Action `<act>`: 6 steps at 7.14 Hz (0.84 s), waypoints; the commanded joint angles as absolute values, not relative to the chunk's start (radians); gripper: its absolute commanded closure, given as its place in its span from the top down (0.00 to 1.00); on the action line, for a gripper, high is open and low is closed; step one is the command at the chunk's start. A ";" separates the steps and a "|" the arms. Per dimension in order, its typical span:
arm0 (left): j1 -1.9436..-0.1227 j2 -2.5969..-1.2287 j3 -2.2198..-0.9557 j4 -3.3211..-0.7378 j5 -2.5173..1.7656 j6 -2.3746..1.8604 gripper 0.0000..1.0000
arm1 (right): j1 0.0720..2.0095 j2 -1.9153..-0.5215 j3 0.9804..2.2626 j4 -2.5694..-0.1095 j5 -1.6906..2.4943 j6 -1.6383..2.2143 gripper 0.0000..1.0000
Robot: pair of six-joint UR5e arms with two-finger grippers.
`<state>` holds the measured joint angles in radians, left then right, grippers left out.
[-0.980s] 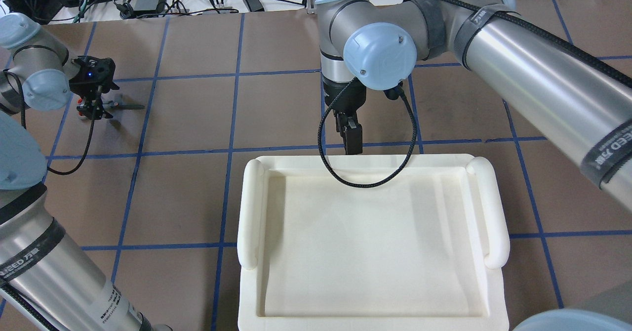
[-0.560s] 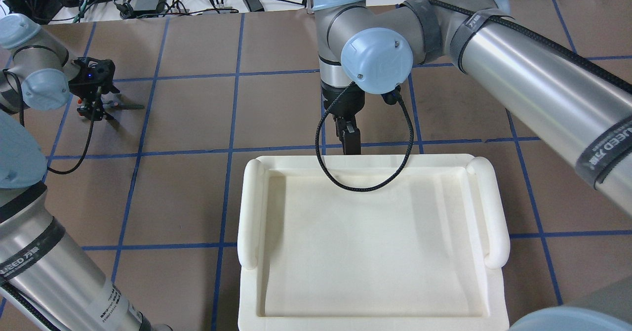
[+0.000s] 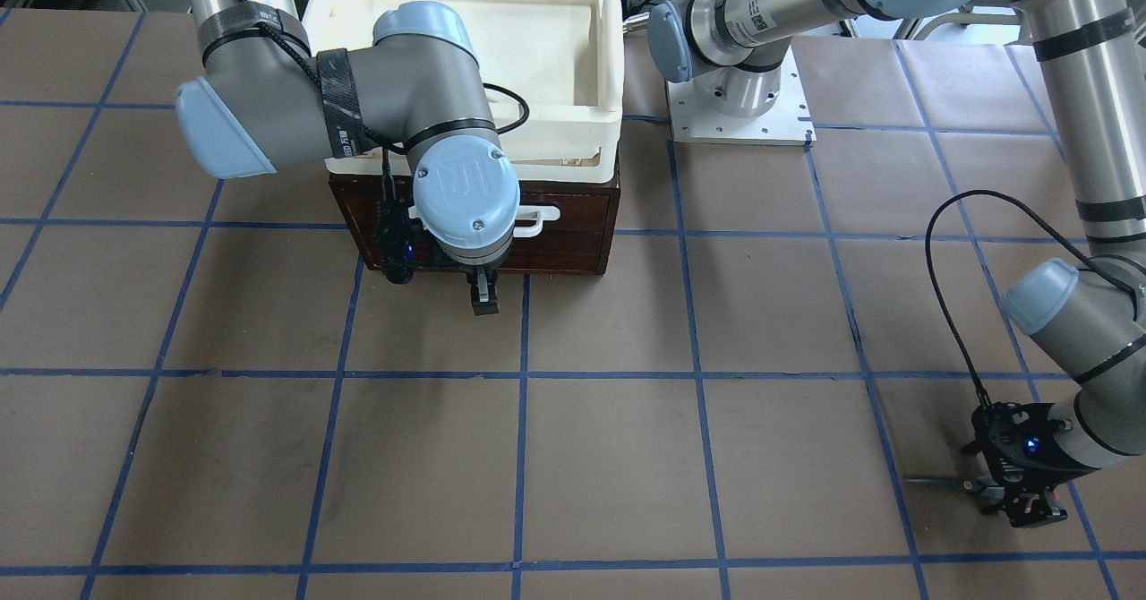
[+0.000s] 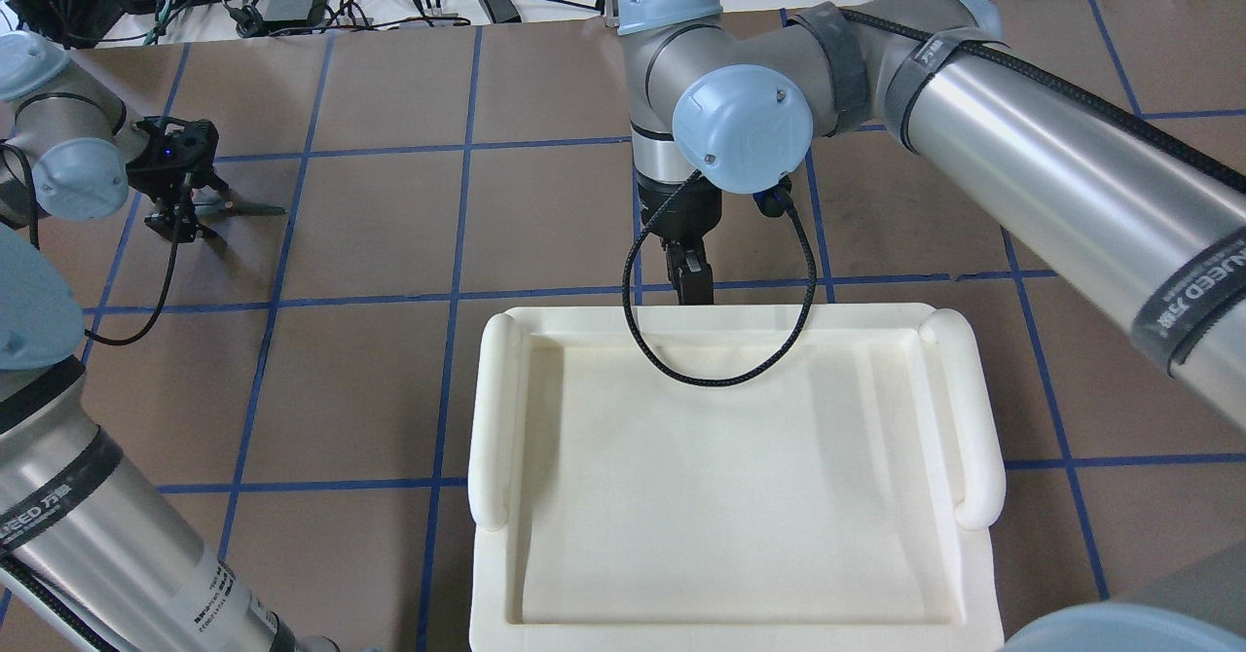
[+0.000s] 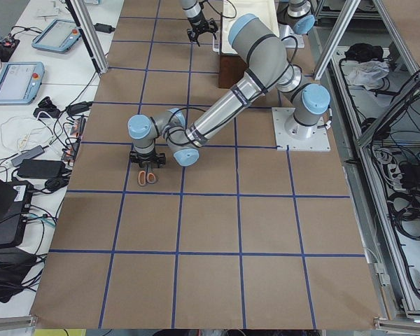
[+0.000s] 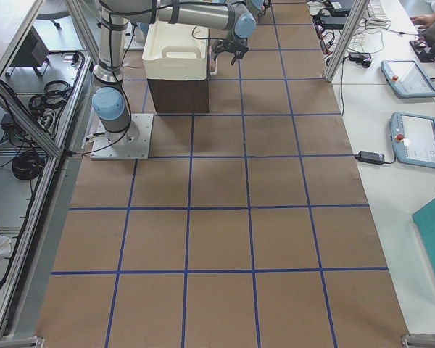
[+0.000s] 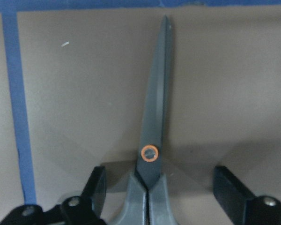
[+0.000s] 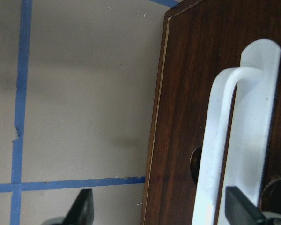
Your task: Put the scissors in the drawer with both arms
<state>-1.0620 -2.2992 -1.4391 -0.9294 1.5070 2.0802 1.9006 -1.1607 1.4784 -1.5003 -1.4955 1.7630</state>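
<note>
Scissors: blades closed, flat on the brown table, far on the robot's left. Left gripper: wide open, fingers astride the handle end, not touching. Right gripper: open, empty, straddling the white handle on the drawer front.

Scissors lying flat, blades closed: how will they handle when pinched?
Likely stiff: the scissors show closed metal blades. Probably light, being slim. Lying flat inside the open left gripper, they may slide or twist if pinched off-centre.

Closed scissors on brown paper between the left claw's wide-spread fingers
</note>
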 commanded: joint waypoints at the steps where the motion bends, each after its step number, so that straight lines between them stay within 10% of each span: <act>1: -1.062 -2.298 -1.442 -0.930 1.508 2.077 0.57 | 1.901 -1.160 1.479 -1.488 -1.494 1.787 0.97; 4: -1.062 -2.298 -1.443 -0.928 1.500 2.082 0.22 | 1.901 -1.149 1.479 -1.489 -1.491 1.787 0.99; 6: -1.062 -2.287 -1.448 -0.928 1.497 2.079 0.22 | 1.901 -1.149 1.480 -1.491 -1.493 1.787 1.00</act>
